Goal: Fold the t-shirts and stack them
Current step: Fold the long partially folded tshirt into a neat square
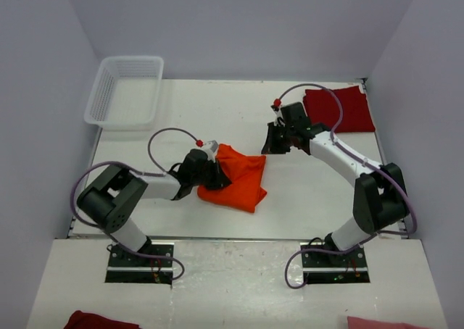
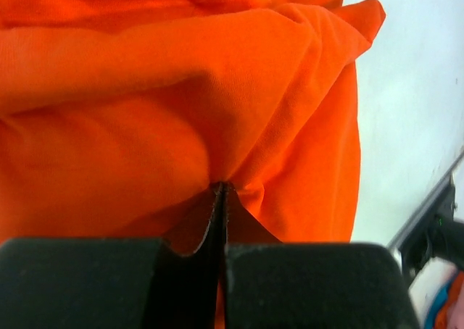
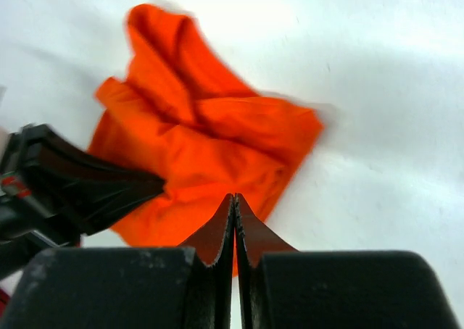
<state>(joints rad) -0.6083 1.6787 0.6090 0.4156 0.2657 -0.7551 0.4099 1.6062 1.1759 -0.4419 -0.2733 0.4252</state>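
The bright orange t-shirt (image 1: 238, 177) lies crumpled in the middle of the table and fills the left wrist view (image 2: 181, 104). My left gripper (image 1: 216, 172) is at its middle; the jaws are shut, and folds of orange cloth draw together at the tips (image 2: 221, 186). My right gripper (image 1: 270, 142) hovers just off the shirt's far right corner, shut with nothing between its jaws (image 3: 234, 196); the orange t-shirt (image 3: 210, 140) lies ahead of it. The dark red t-shirt (image 1: 339, 109) rests folded flat at the back right corner.
A white lattice basket (image 1: 125, 90) stands at the back left corner, partly over the table edge. The left arm's black wrist (image 3: 72, 191) shows in the right wrist view. Dark red cloth (image 1: 90, 320) and pink cloth (image 1: 380, 323) lie below the near edge.
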